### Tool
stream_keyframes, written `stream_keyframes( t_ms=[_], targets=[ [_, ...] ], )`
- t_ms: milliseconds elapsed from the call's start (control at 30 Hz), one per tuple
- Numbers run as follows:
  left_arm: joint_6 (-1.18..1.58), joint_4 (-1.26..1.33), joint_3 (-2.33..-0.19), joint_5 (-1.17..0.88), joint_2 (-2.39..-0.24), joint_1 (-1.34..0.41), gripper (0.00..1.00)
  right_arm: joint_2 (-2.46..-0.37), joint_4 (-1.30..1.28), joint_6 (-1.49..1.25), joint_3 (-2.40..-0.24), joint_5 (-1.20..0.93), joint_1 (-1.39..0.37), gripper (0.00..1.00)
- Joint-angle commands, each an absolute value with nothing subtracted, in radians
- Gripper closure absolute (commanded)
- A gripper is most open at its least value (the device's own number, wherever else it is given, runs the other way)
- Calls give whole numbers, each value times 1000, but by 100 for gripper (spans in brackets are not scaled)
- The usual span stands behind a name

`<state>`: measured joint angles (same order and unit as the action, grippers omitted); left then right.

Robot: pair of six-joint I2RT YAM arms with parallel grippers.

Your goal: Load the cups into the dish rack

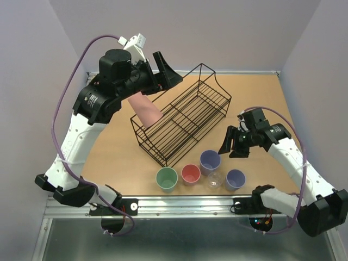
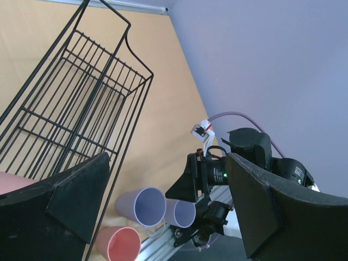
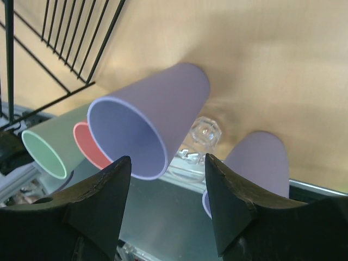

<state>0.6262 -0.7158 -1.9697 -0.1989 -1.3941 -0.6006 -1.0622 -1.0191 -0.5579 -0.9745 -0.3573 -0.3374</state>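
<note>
Top external | large pink cup (image 1: pixel 145 111) in dish rack (image 1: pixel 187 117) | left claw (image 2: pixel 166 163) spread, empty | right claw (image 3: pixel 167 160) spread, empty

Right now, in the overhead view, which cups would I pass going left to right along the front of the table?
Green cup, pink cup, large lavender cup, clear cup, small lavender cup. The clear cup is just in front of the large lavender one.

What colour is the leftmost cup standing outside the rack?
Green. The cup shows best in the top external view.
</note>
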Motion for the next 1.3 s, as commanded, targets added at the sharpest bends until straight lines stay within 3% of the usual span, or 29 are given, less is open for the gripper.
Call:
stream_keyframes(
  t_ms=[0, 433, 533, 667, 833, 967, 1267],
  targets=[
    [607, -658, -2017, -175, -1327, -604, 1, -1072, -924, -586, -1026, -294, -344, 38],
    [563, -716, -2008, -121, -1299, -603, 1, -1177, -835, -678, -974, -193, -543, 46],
    [554, -726, -2011, -110, -1296, -604, 1, -1180, -836, -683, -953, -166, -557, 53],
    [531, -738, -2011, -101, -1295, -603, 1, -1183, -838, -686, -914, -147, -564, 71],
    [503, -746, -1997, -103, -1293, -603, 1, -1187, -839, -699, -884, -118, -581, 82],
    [482, -749, -1994, -103, -1290, -603, 1, -1195, -857, -710, -888, -83, -584, 100],
    [456, -715, -2005, -149, -1298, -592, 1, -1172, -1086, -779, -1164, 162, -584, 100]
  ],
)
